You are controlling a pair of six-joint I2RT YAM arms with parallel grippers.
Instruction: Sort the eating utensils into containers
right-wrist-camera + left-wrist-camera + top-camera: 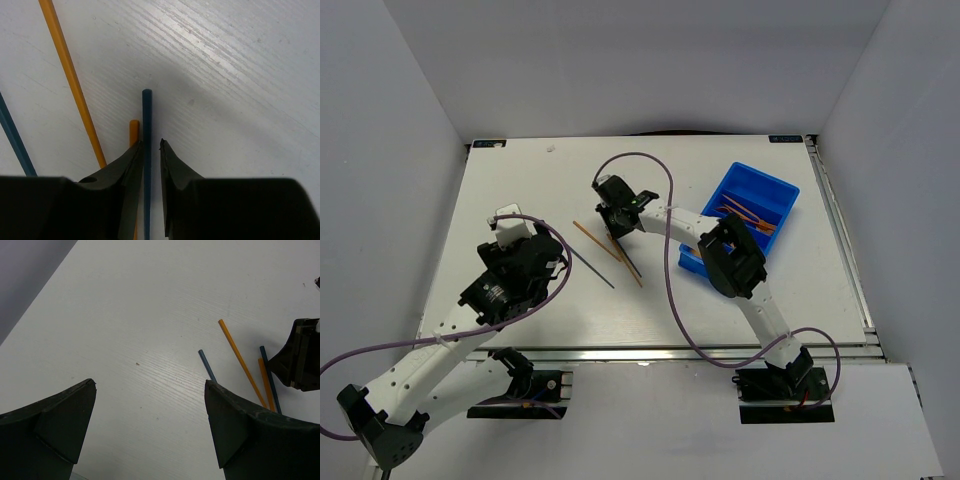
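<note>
Right gripper (150, 145): black pointy fingers nearly shut around thin dark blue stick (147, 115), tiny gap showing, not squeezing. Stick lies flat on white table (240, 75) with fine lines. Long round orange stick (70, 80) lies just beside. Left gripper (150, 384): fingers wide apart, holding nothing. Blue plastic tray (760, 190) sits far right, orange utensils (748, 215) inside.

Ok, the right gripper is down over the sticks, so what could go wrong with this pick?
1. The right gripper straddles the dark blue stick, but an orange stick lies right against it beside one finger and might get pinched or dragged along.
2. The dark blue stick is thin and flat on the table; closing fingers could squeeze it out rather than lift it.
</note>
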